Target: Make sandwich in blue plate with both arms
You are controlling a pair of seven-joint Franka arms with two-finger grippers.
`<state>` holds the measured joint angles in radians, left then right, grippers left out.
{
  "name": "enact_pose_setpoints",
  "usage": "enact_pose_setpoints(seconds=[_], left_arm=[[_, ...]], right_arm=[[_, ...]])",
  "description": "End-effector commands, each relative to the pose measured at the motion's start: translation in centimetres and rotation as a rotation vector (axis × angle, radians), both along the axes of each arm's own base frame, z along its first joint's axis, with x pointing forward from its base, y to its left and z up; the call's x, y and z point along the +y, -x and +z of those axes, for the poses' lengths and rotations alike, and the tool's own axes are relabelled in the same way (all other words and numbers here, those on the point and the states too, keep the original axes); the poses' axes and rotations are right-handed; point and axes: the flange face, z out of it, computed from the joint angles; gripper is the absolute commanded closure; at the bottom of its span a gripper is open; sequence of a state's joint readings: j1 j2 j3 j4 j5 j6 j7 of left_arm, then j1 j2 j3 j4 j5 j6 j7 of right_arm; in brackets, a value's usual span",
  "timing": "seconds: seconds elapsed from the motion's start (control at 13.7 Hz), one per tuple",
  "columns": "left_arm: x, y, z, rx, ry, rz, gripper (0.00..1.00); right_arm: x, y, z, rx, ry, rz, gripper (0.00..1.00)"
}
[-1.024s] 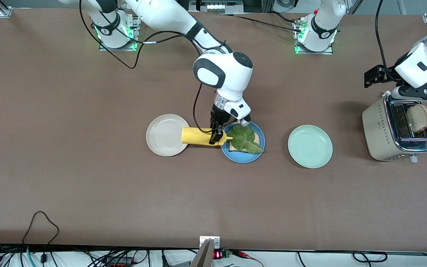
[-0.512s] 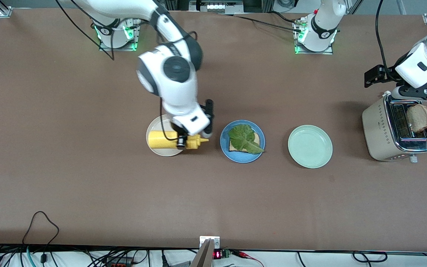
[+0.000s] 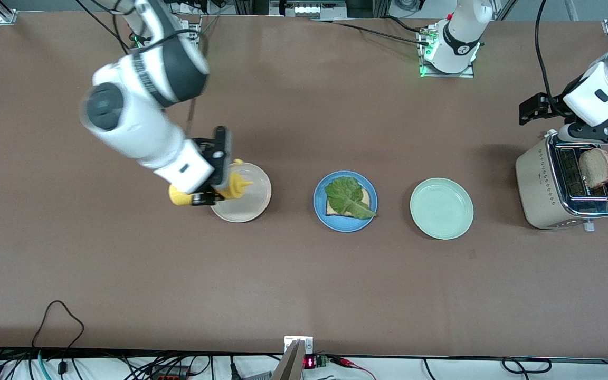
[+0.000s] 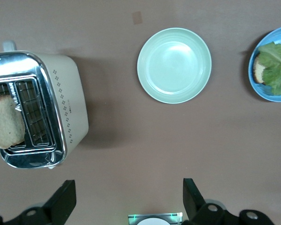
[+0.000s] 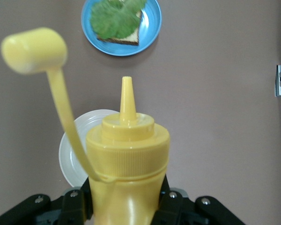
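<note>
While the right hand [image 3: 214, 186] grips the yellow mustard bottle [image 5: 127, 168] over the edge of the cream plate [image 3: 254, 203], its uncapped nozzle points toward the blue plate [image 3: 321, 211], well clear of that hand. A drip could land on the tabletop [image 3: 304, 285], and the dangling cap [image 5: 35, 49] may snag. Only one bread slice and the lettuce [image 3: 347, 196] sit there. The left hand [image 4: 129, 199] waits with fingers spread above the toaster [image 3: 539, 184]; the toast [image 3: 597, 168] could slip if pinched off-centre.
</note>
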<state>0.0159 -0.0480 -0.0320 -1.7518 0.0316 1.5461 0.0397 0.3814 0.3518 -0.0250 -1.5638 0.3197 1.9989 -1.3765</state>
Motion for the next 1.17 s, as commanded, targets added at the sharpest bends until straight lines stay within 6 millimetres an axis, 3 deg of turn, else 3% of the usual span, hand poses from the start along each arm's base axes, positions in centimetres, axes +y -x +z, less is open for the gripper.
enact_pose_setpoints(seconds=[0.0,0.15,0.29,0.37,0.51,0.66,0.8,1.1], left_arm=[[3.6,-1.7,-1.8,0.047,0.001,0.075,0.0],[5.0,-4.0,-3.3,0.077,-0.006,0.094,0.0],[9.4,-5.9,-4.1,0.085,0.001,0.133,0.0],[11.0,-6.0,-4.7,0.098,0.005,0.138,0.0],[16.6,-5.5,-6.6,0.125,-0.057,0.194,0.0],[19.2,-5.8,-8.2,0.126,-0.086,0.141,0.0],[23.3,-5.2,-10.9,0.115,-0.046,0.089,0.0],[27.9,-3.7,-15.0,0.044,0.083,-0.001,0.0]], right_arm=[[-5.8,1.3,0.6,0.012,-0.147,0.035,0.85],[-10.8,1.5,-1.5,0.033,-0.284,0.05,0.85],[-16.3,1.9,-4.6,0.055,-0.475,0.045,0.85],[-18.7,2.3,-6.3,0.064,-0.561,0.038,0.85],[-22.3,2.4,-11.0,0.067,-0.708,0.055,0.85],[-25.1,2.8,-16.4,0.059,-0.893,0.055,0.85],[-27.3,3.6,-21.5,0.054,-0.999,0.043,0.85],[-29.2,5.1,-27.6,0.042,-1.132,0.02,0.85]])
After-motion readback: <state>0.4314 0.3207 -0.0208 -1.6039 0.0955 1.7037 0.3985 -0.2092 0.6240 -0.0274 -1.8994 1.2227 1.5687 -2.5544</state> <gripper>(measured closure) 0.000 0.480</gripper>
